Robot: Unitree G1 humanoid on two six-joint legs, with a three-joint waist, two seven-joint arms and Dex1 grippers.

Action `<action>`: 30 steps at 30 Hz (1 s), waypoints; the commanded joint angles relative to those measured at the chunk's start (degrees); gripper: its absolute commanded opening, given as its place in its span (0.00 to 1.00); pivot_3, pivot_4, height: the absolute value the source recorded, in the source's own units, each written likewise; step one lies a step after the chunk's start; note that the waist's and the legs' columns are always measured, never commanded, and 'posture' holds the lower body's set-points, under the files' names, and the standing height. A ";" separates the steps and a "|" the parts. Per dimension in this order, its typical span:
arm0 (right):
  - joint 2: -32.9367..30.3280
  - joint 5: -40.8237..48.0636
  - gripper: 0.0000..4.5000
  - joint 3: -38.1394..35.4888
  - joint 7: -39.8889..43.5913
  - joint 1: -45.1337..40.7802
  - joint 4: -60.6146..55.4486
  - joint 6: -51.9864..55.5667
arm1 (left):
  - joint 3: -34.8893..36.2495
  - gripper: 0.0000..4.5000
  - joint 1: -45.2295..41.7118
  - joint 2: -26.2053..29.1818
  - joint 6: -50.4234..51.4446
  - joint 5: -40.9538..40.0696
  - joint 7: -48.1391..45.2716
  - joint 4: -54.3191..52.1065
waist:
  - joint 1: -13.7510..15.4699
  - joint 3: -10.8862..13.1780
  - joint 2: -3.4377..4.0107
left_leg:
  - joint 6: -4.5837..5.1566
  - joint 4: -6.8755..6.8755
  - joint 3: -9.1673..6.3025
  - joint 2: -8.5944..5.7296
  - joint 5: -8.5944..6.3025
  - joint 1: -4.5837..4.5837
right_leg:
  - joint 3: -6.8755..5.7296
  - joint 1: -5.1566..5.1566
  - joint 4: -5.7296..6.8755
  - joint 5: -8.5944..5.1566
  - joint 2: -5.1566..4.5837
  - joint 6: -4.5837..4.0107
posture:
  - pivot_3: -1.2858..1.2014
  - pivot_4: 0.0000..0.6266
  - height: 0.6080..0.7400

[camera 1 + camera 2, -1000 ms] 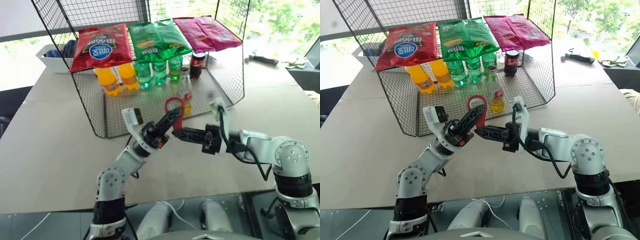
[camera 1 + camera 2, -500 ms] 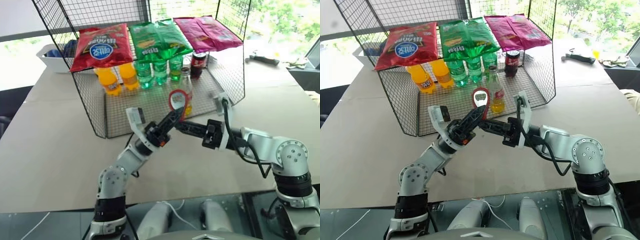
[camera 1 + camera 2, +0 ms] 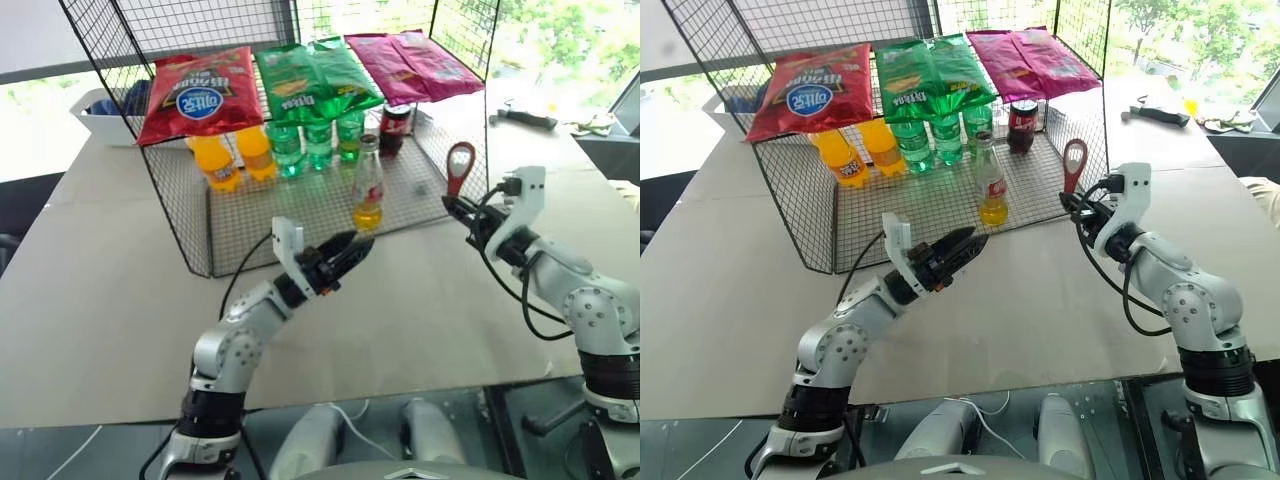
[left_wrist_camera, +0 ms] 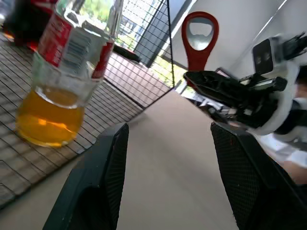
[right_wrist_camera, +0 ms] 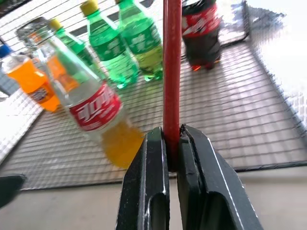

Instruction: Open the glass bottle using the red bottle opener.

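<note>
Daylight is falling across a wide beige tabletop (image 3: 120, 300) carrying a black wire-mesh rack (image 3: 190, 215), with snack bags lying on its upper shelf and orange and green plastic bottles lining the back of its floor. Standing upright near the rack's front edge is the small clear glass bottle with yellow liquid and a red-and-white label (image 3: 367, 185), its crown cap on. The right gripper (image 3: 452, 204) is pinching the slim handle of the small flat red bottle opener (image 3: 459, 167), ring head pointing up, off to the bottle's right and apart from it. The left gripper (image 3: 350, 252) is hovering just in front of the bottle with fingers spread and nothing between them.

Glass this smooth is probably slippery, rigid and breakable, and the bottle looks light and tippy, so clasping the labelled body firmly seems the safest hold. Being thin, stiff metal, the opener may twist in a two-finger pinch once levering begins.
</note>
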 commanded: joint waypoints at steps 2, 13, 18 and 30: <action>1.84 -7.61 0.00 -1.06 1.04 -0.90 0.04 -5.37 | -2.83 0.61 -4.33 -1.73 -14.35 14.97 4.78 6.26 | 0.13 0.01 -0.01 | 0.00 0.00 0.00 -0.02 0.00 0.00 | 0.00 0.01 0.00 0.00 -0.01 0.00 | 0.52 0.24 1.00; 5.77 -13.72 0.00 -1.84 3.15 0.27 -1.08 -5.90 | -3.54 0.99 -10.95 -5.86 -24.85 21.28 4.02 17.62 | -0.09 0.01 -0.02 | 0.01 0.01 -0.03 -0.02 0.00 -0.09 | -0.01 -0.11 0.02 0.00 0.00 0.01 | 0.52 0.24 1.00; 6.70 -15.21 0.00 -2.59 3.41 0.67 -1.53 -5.71 | -4.39 0.99 -14.86 -7.97 -28.56 24.31 4.38 23.86 | -0.06 0.01 -0.02 | 0.02 0.03 -0.02 -0.04 0.00 -0.10 | -0.01 -0.11 0.03 0.01 -0.01 0.01 | 0.52 0.24 1.00; 8.42 -17.84 0.00 -3.51 3.70 2.14 -3.32 -5.42 | -1.36 0.99 -24.00 -10.76 -36.48 27.54 9.64 37.22 | -0.22 0.02 -0.04 | 0.02 0.03 -0.03 -0.05 0.00 -0.12 | -0.01 -0.15 0.04 0.01 0.00 0.02 | 0.52 0.24 1.00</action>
